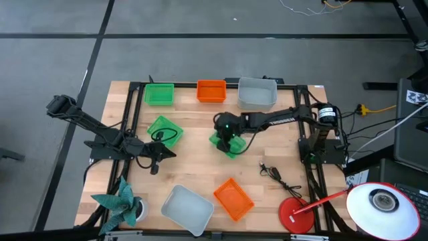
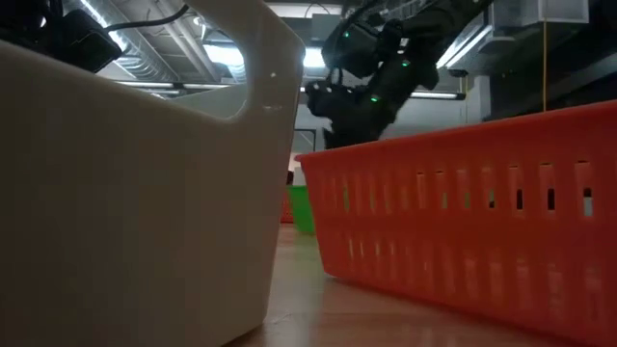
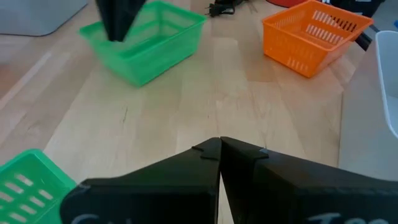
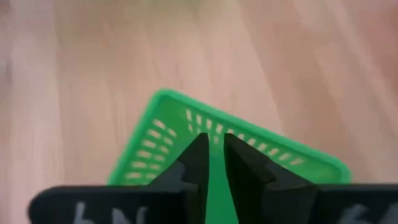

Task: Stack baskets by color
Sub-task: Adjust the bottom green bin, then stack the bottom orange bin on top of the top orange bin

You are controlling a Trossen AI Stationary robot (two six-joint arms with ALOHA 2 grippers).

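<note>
The right gripper [image 1: 227,137] is reaching over the middle of the table, its 2 dark fingers [image 4: 198,160] pinching the thin wall of a green basket [image 1: 226,144] directly under it. That basket is sitting skewed, its long axis running diagonally across the wood grain, 1 corner pointing away from the gripper in the right wrist view. Its wall is glossy plastic, pierced with rows of short slots, with a smooth rounded rim.

The left gripper [image 1: 155,152] is held up over the boards with its jaws clenched together on nothing. Just behind it a 2nd green basket [image 1: 164,130] is lying at an angle, the arm's own black cable looping above it.

Beyond the right gripper, along the far edge, 3 baskets are standing squarely in a row: green [image 1: 159,94], orange [image 1: 211,91], and a larger pale grey one [image 1: 257,93] with smooth translucent walls. On the near side of the right gripper an orange basket [image 1: 233,198] is lying diagonally, slotted like the green ones, and beside it a grey basket [image 1: 187,209], also turned diagonally, is showing a cut-out handle [image 2: 253,94] in the low view.

The tabletop [image 1: 194,164] is pale planked wood with a fine grain.
</note>
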